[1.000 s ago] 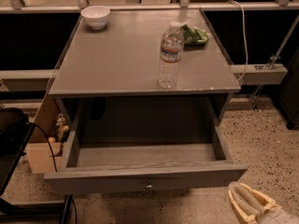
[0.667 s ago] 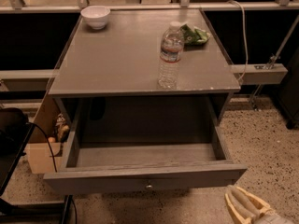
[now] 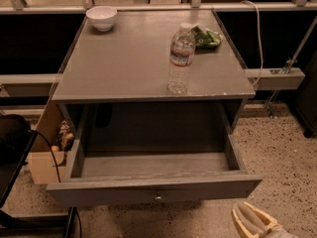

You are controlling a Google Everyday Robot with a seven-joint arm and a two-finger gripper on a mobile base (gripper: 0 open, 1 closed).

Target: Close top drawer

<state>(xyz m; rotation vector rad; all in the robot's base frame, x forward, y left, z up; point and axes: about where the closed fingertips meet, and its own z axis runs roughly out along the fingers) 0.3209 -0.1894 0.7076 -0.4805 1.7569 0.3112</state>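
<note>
The top drawer [image 3: 153, 188] of a grey wooden cabinet is pulled far out toward me. Its long flat front panel carries one small round metal knob [image 3: 158, 198] at centre. The drawer box looks empty. My gripper [image 3: 252, 221] shows at the bottom right corner as pale cream fingers, low and just in front of the drawer front's right end, apart from it.
On the cabinet top [image 3: 124, 63] stand a clear water bottle [image 3: 181, 58], a white bowl [image 3: 101, 18] at the back left and a green packet [image 3: 207, 36] at the back right. A cardboard box [image 3: 43, 152] sits on the floor at left. A dark object [image 3: 12, 143] lies at far left.
My gripper has shifted a little left and down in the bottom right corner, closer to the drawer front. The drawer has not moved.
</note>
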